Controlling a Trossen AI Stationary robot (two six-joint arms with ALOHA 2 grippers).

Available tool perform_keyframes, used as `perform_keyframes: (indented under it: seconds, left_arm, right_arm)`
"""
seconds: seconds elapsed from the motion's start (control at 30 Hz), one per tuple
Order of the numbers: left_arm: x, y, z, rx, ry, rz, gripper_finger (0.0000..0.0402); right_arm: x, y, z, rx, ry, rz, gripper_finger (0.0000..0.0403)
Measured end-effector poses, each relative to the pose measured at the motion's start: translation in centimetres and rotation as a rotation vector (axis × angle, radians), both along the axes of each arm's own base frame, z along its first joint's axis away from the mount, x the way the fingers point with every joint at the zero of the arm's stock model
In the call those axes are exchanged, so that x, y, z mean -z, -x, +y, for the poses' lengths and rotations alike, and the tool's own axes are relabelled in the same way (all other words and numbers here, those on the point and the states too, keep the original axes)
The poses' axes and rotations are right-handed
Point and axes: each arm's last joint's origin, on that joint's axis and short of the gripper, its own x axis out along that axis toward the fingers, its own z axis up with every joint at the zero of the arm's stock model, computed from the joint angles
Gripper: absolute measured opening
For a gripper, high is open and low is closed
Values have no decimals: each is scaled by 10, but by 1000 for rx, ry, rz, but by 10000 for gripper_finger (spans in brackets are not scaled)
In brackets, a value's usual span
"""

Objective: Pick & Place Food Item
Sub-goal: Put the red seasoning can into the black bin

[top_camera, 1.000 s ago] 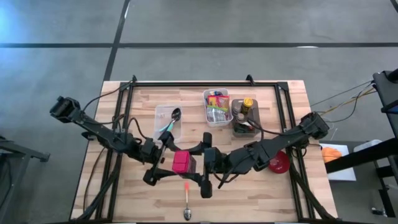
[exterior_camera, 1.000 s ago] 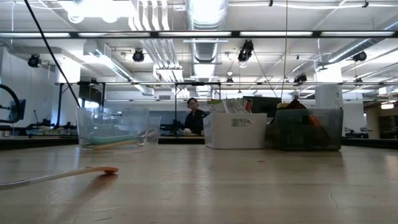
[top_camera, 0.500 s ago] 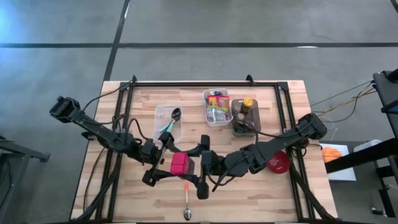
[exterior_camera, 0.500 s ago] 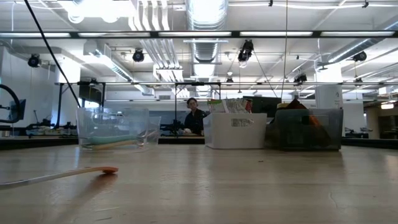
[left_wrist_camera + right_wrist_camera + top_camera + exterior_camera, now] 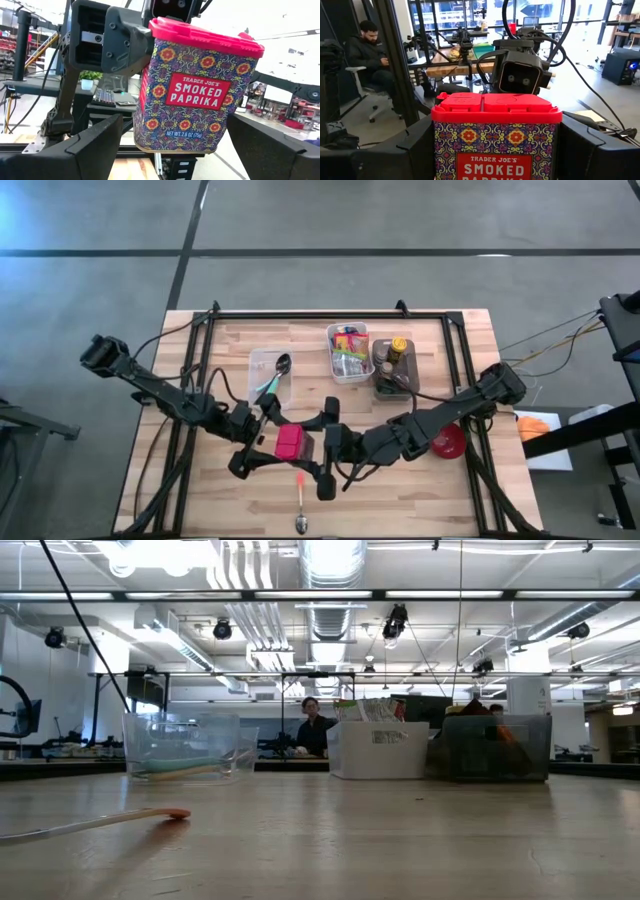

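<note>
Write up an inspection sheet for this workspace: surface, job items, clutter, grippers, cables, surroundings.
Surface: light wooden table, black frame at its edges.
Job's things: patterned smoked-paprika tin with red lid, between both grippers.
Clutter: clear tub holding a spoon; white bin of packets; dark bin of bottles; red bowl; orange-handled spoon.
Grippers: right gripper jaws closed on the tin; left gripper jaws open around it.
Cables: black cables along the arms.
Surroundings: grey floor; seated person.
</note>
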Motion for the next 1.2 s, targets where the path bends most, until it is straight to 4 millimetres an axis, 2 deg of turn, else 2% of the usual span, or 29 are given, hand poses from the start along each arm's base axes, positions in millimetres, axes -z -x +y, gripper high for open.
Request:
perform_keyframes:
  seconds: [0.33, 0.53, 0.87, 1.2]
  left_arm:
    - [-1, 1, -2, 49, -69, -27, 362]
    - [3, 0, -2, 23, -114, -7, 395]
    - [-3, 0, 1, -31, -66, -49, 392]
    - [0, 0, 0, -39, -125, -42, 387]
  right_arm:
    - [0, 1, 0, -5, 6, 12, 281]
    - [1, 1, 0, -6, 7, 15, 281]
    - [10, -10, -3, 27, 7, 14, 281]
    - [5, -10, -3, 23, 42, -34, 281]
